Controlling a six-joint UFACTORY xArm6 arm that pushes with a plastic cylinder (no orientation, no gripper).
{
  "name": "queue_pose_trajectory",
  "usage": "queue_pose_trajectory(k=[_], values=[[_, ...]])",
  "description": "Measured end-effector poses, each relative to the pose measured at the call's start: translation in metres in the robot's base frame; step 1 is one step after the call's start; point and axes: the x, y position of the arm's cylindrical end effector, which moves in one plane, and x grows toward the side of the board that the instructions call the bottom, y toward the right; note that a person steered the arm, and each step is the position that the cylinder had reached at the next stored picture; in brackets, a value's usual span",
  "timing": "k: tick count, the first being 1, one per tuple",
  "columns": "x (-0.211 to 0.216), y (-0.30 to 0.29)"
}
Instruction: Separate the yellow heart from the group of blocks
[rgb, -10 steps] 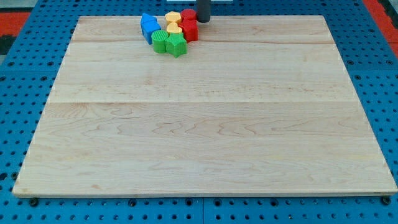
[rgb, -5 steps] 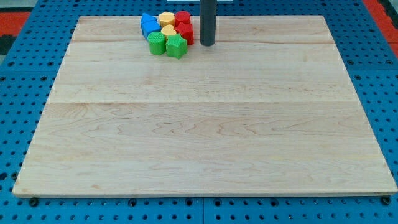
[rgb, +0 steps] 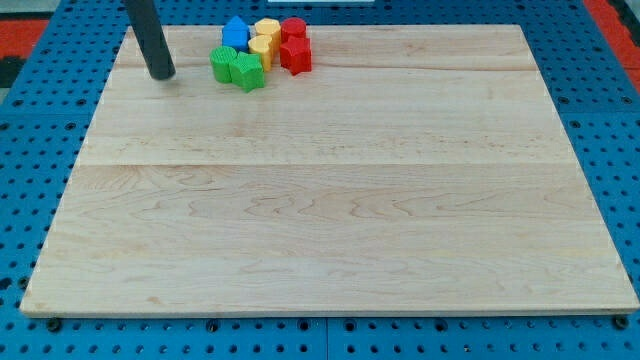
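Observation:
The yellow heart (rgb: 259, 47) sits in the middle of a tight cluster at the top of the wooden board (rgb: 330, 230). Around it are a blue block (rgb: 235, 31), a yellow hexagon (rgb: 267, 28), a red round block (rgb: 293, 29), a red star-like block (rgb: 295, 55), a green round block (rgb: 222, 63) and a green star (rgb: 247, 71). My tip (rgb: 162, 74) rests on the board to the left of the cluster, a short gap from the green round block, touching no block.
The board lies on a blue pegboard surface (rgb: 40, 120). A red area (rgb: 615, 20) shows at the view's top right corner.
My tip moved from the cluster's right side across to its left side. The cluster shifted slightly left, and the two green blocks moved left.

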Motion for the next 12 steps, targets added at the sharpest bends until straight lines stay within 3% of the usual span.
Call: queue_pose_trajectory(k=[1,2,4,8,12], values=[[-0.065,0.039],[-0.069,0.050],[-0.066,0.130],[0.040,0.130],[0.046,0.271]])
